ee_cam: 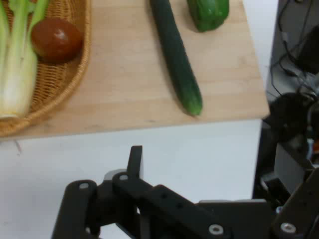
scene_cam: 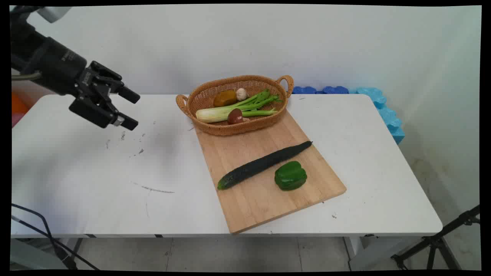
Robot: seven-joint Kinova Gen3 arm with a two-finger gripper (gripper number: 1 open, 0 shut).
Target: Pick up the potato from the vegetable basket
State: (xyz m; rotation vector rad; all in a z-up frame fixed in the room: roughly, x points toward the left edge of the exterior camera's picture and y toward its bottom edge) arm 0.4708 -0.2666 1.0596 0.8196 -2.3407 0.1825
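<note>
My black gripper [scene_cam: 130, 109] hangs open and empty above the table's far left, well to the left of everything else. A wooden cutting board [scene_cam: 264, 195] lies mid-table with a long dark cucumber [scene_cam: 264, 164] and a green bell pepper [scene_cam: 290, 175] on it. At the board's far end a wicker basket [scene_cam: 215, 128] holds celery [scene_cam: 238, 109], a brown mushroom [scene_cam: 234, 115], a white mushroom [scene_cam: 241, 93] and a yellow-brown lump [scene_cam: 225, 98]. The hand view shows one finger [ee_cam: 135, 160] over bare table, with the cucumber [ee_cam: 175, 55], pepper [ee_cam: 209, 12], basket [ee_cam: 75, 84] and brown mushroom [ee_cam: 56, 39] beyond.
Blue foam blocks [scene_cam: 378, 101] line the table's far right corner. A black tripod [scene_cam: 441, 241] stands on the floor at lower right, and black cables [scene_cam: 38, 226] hang at lower left. Scuff marks [scene_cam: 153, 189] dot the white tabletop left of the board.
</note>
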